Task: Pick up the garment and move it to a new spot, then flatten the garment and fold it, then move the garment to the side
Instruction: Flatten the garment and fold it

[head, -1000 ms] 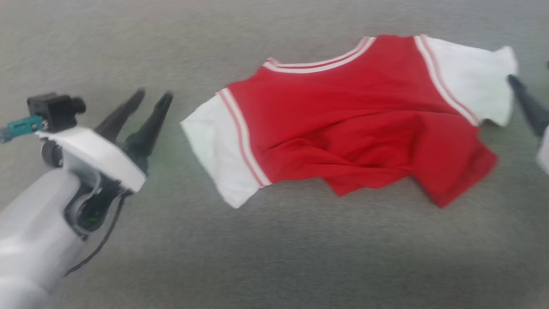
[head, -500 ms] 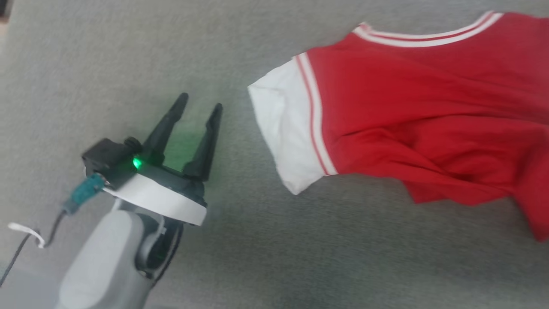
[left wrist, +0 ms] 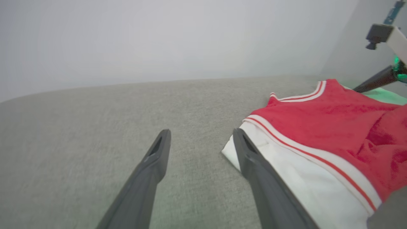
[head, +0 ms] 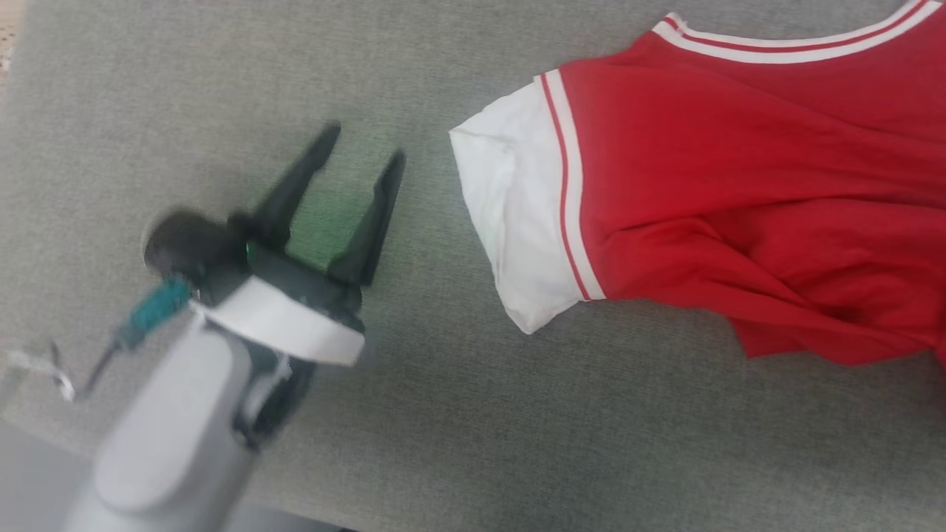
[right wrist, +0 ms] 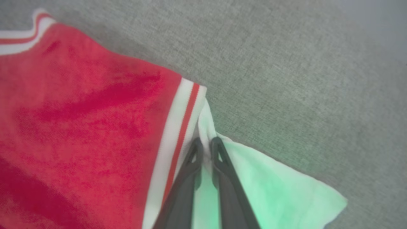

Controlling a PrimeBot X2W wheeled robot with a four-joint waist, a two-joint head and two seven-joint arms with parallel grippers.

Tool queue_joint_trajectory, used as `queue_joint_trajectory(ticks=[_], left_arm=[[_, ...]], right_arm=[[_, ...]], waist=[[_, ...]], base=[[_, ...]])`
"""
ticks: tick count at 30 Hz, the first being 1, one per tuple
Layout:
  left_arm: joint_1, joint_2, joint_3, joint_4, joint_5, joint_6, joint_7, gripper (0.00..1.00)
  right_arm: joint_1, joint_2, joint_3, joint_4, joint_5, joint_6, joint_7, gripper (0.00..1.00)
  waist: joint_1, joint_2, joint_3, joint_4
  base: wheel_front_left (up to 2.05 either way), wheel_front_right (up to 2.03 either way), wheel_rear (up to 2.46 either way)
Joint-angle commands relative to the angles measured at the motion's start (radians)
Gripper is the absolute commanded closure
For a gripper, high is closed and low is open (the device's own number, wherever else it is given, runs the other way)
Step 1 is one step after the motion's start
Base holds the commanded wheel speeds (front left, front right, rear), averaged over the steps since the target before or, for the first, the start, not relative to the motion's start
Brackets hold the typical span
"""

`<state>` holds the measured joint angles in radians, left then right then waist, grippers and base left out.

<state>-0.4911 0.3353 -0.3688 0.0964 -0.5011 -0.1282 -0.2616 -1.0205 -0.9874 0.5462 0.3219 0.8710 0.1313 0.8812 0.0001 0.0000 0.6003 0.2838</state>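
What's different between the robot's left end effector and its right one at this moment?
The left end effector has its fingers spread wide; the right end effector has them nearly together. The left one holds nothing, poised over the grey surface beside one white sleeve of the garment; the right one pinches a fold of the other white sleeve, next to the striped trim. Both have two long dark fingers.

A grey, finely woven fabric surface [head: 473, 443] lies flat across the head view. At the lower left its edge gives way to a darker, smooth grey strip [head: 26, 476], and a sliver of beige [head: 7, 29] shows at the upper left corner. In the left wrist view, a plain pale grey-white wall [left wrist: 159, 38] rises behind the surface's far edge.
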Motion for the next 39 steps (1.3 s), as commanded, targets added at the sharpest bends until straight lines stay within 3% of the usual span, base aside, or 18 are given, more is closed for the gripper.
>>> queue_joint_trajectory(ticks=[1, 6, 10, 18, 24, 25, 26, 27, 28, 29, 35, 39], left_arm=[[-0.036, 0.023, -0.019, 0.000, -0.004, -0.003, 0.000, 0.00], [-0.274, 0.163, -0.221, 0.018, -0.083, -0.002, 0.148, 0.00], [-0.471, 0.240, -0.407, 0.063, -0.220, 0.000, 0.359, 0.00], [-0.691, 0.238, -0.647, 0.164, -0.564, -0.002, 0.672, 0.00], [-0.756, 0.232, -0.747, 0.207, -0.708, -0.002, 0.757, 0.00], [-0.755, 0.225, -0.752, 0.202, -0.748, -0.002, 0.758, 0.21], [-0.754, 0.217, -0.760, 0.194, -0.781, -0.003, 0.764, 0.52], [-0.757, 0.214, -0.768, 0.186, -0.804, -0.003, 0.769, 0.74], [-0.757, 0.214, -0.768, 0.186, -0.804, -0.003, 0.769, 0.74], [-0.761, 0.219, -0.774, 0.185, -0.821, -0.003, 0.768, 0.96], [-0.800, 0.250, -0.799, 0.192, -0.850, -0.003, 0.690, 1.00], [-0.847, 0.266, -0.770, 0.245, -0.810, -0.003, 0.534, 1.00]], right_arm=[[0.039, 0.010, 0.034, 0.035, -0.003, -0.001, 0.011, 1.00], [0.014, 0.025, 0.050, 0.058, -0.007, -0.001, -0.017, 1.00], [-0.010, 0.038, 0.066, 0.071, -0.005, -0.002, -0.034, 1.00], [-0.042, 0.065, 0.105, 0.091, 0.000, -0.003, -0.065, 1.00], [-0.058, 0.075, 0.137, 0.095, 0.014, -0.003, -0.077, 1.00], [-0.060, 0.076, 0.141, 0.095, 0.017, -0.003, -0.084, 1.00], [-0.063, 0.077, 0.144, 0.096, 0.020, -0.003, -0.088, 1.00], [-0.066, 0.078, 0.148, 0.097, 0.023, -0.003, -0.093, 1.00], [-0.066, 0.078, 0.148, 0.097, 0.023, -0.003, -0.093, 1.00], [-0.068, 0.080, 0.151, 0.094, 0.026, -0.003, -0.101, 1.00], [-0.106, 0.089, 0.150, 0.072, 0.042, -0.002, -0.193, 1.00], [-0.159, 0.094, 0.115, 0.065, 0.046, -0.001, -0.316, 1.00]], waist=[[-0.0001, 0.0000, -0.001, -0.006], [-0.0001, 0.0000, 0.000, -0.027], [-0.0001, 0.0000, 0.009, -0.045], [-0.0001, 0.0000, 0.028, -0.073], [-0.0001, 0.0000, 0.039, -0.087], [-0.0001, 0.0000, 0.040, -0.088], [-0.0001, 0.0000, 0.039, -0.089], [-0.0001, 0.0000, 0.039, -0.090], [-0.0001, 0.0000, 0.039, -0.090], [-0.0001, 0.0000, 0.037, -0.092], [-0.0001, 0.0000, 0.023, -0.109], [-0.0001, 0.0000, 0.011, -0.130]], base=[[0.00, 0.00, 0.00], [0.00, 0.00, 0.00], [0.00, 0.00, 0.00], [0.00, 0.00, 0.00], [0.00, 0.00, 0.00], [0.00, 0.00, 0.00], [0.00, 0.00, 0.00], [0.00, 0.00, 0.00], [0.00, 0.00, 0.00], [0.00, 0.00, 0.00], [0.00, 0.00, 0.00], [0.00, 0.00, 0.00]])
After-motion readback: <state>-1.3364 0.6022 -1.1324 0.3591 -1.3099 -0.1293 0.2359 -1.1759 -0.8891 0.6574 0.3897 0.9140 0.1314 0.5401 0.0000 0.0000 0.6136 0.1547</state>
